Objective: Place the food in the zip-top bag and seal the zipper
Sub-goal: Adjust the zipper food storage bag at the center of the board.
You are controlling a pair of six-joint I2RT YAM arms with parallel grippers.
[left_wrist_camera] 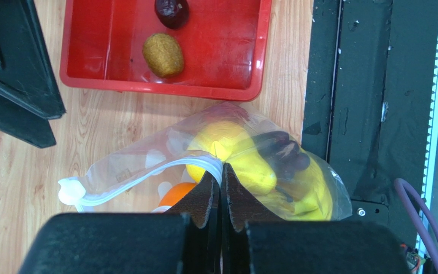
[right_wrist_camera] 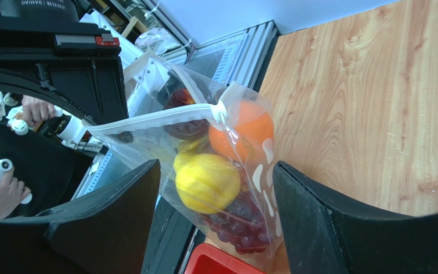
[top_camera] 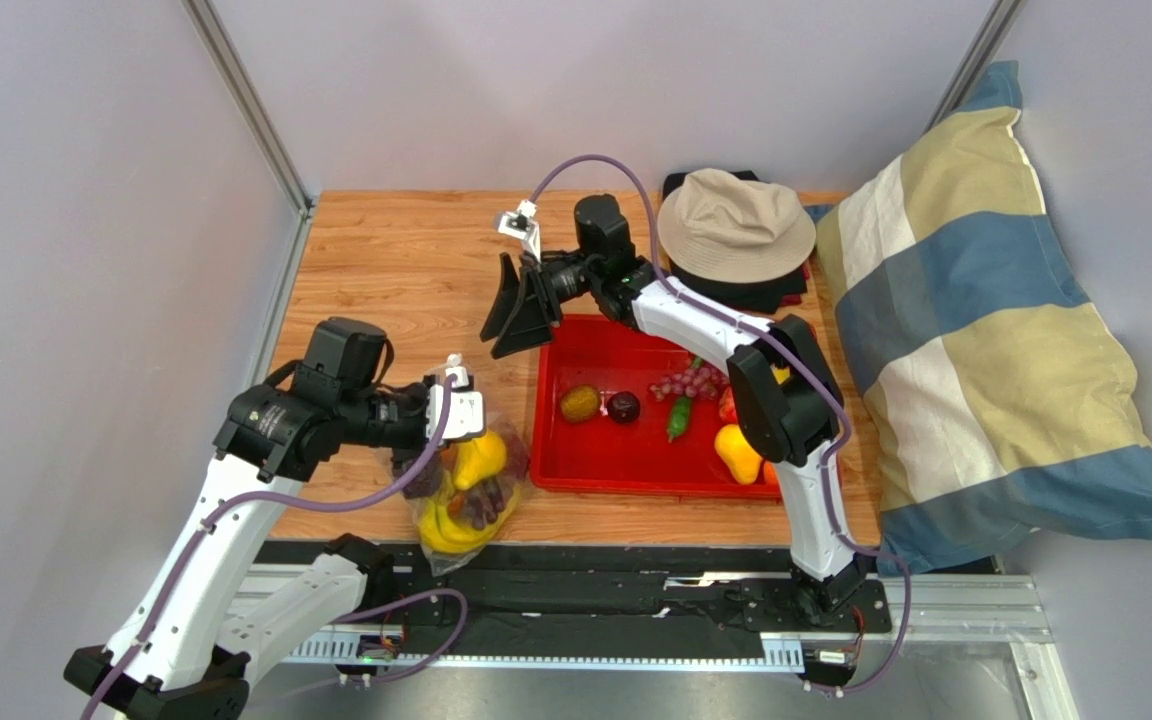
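The zip-top bag hangs at the table's front edge, left of the red tray. It holds the yellow banana bunch, a yellow round fruit, an orange and dark grapes. My left gripper is shut on the bag's zipper strip, also seen in the top view. My right gripper is open and empty above the table by the tray's far left corner. In its wrist view the bag shows between the spread fingers, further off.
The red tray holds a brown fruit, a dark plum, grapes and a yellow pepper. A beige hat lies behind it. A striped pillow is at the right. A black rail borders the front.
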